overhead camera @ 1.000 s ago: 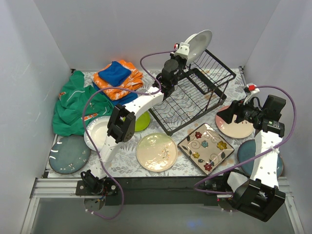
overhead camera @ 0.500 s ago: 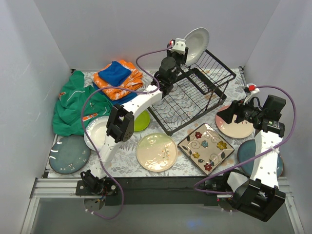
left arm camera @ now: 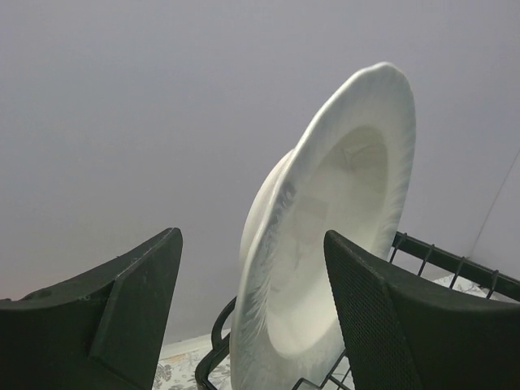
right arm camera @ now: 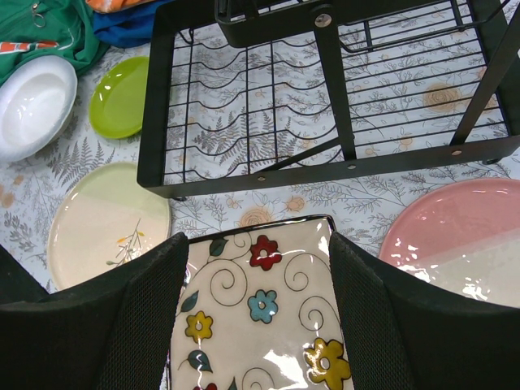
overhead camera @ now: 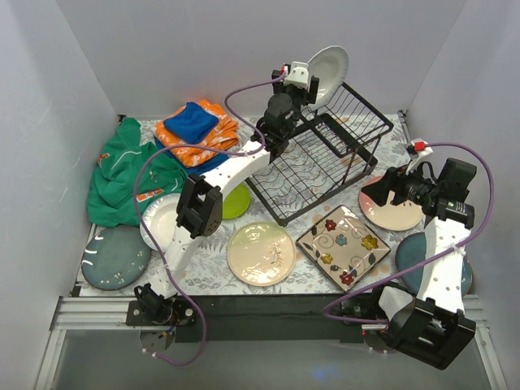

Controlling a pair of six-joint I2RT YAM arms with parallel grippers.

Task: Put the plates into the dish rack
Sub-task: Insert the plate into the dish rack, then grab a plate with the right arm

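Note:
A white plate [overhead camera: 329, 71] [left arm camera: 325, 244] stands on edge in the raised back section of the black wire dish rack [overhead camera: 317, 162] [left arm camera: 439, 252] [right arm camera: 244, 171]. My left gripper [overhead camera: 305, 81] [left arm camera: 252, 236] is open around its rim, with a clear gap on the left side. My right gripper [overhead camera: 388, 188] [right arm camera: 258, 240] hangs open over the square flowered plate [overhead camera: 342, 246] [right arm camera: 260, 317]. Flat on the table lie a pink-and-cream plate [overhead camera: 398, 213] [right arm camera: 463, 236], a cream-green floral plate [overhead camera: 260, 253] [right arm camera: 106, 219], a lime green plate [overhead camera: 236, 201] [right arm camera: 120, 93], a second white plate [overhead camera: 160, 219] [right arm camera: 32, 106] and two teal plates [overhead camera: 114, 257] [overhead camera: 410, 256].
A crumpled green cloth [overhead camera: 126, 175] lies at the left. Folded orange and blue cloths [overhead camera: 195, 130] sit at the back left. Grey walls close in the table on three sides. The rack's lower slotted tray holds nothing.
My left gripper has opened and let go of the white plate, which now stands in the rack's upper section. The right arm has not moved.

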